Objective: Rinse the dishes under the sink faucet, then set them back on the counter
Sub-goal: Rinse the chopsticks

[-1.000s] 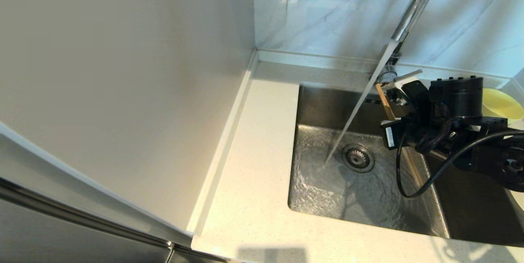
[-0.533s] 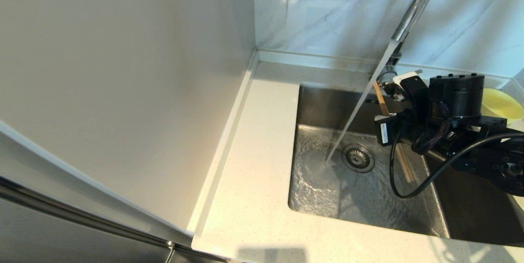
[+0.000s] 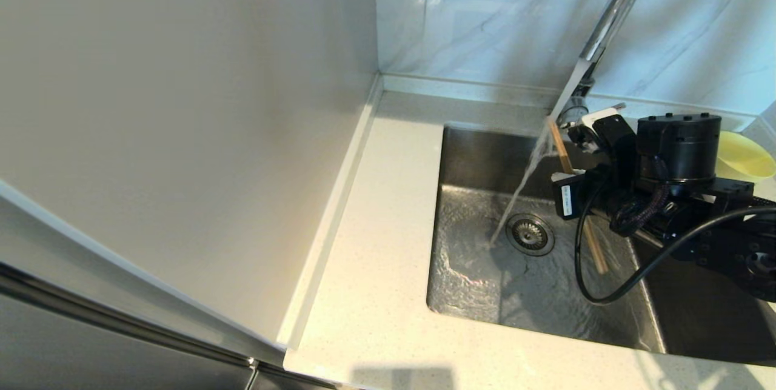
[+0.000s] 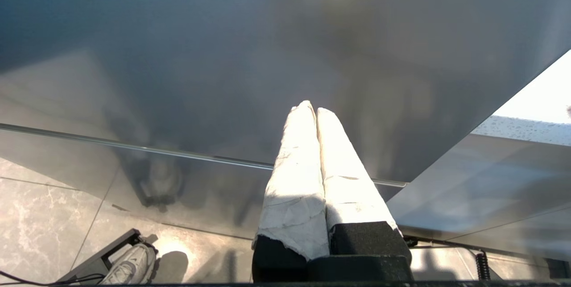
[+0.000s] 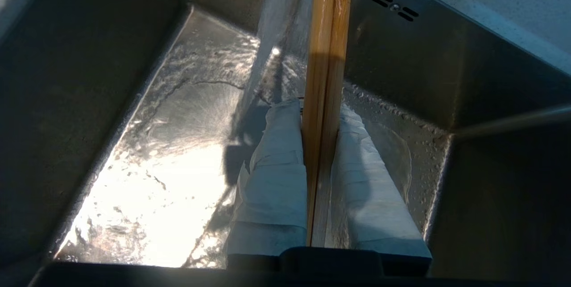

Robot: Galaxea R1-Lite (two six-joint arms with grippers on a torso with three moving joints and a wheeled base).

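Water stream [image 3: 526,178] runs from tall chrome gooseneck faucet [image 3: 609,20] into square stainless steel sink [image 3: 485,281]. Right gripper [image 5: 322,113] clamps pair of thin brown wooden chopsticks [image 5: 328,55] over basin, upper ends touching stream. Pale-yellow round bowl [image 3: 745,156] sits on speckled off-white counter [image 3: 376,268], behind right arm. Left gripper [image 4: 312,110] parked off counter, fingers pressed together, empty.

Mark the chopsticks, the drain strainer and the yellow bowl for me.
chopsticks [image 5: 328,77]: right wrist view, mid-shaft.
drain strainer [image 3: 530,233]: head view, its centre.
yellow bowl [image 3: 744,156]: head view, inner surface.
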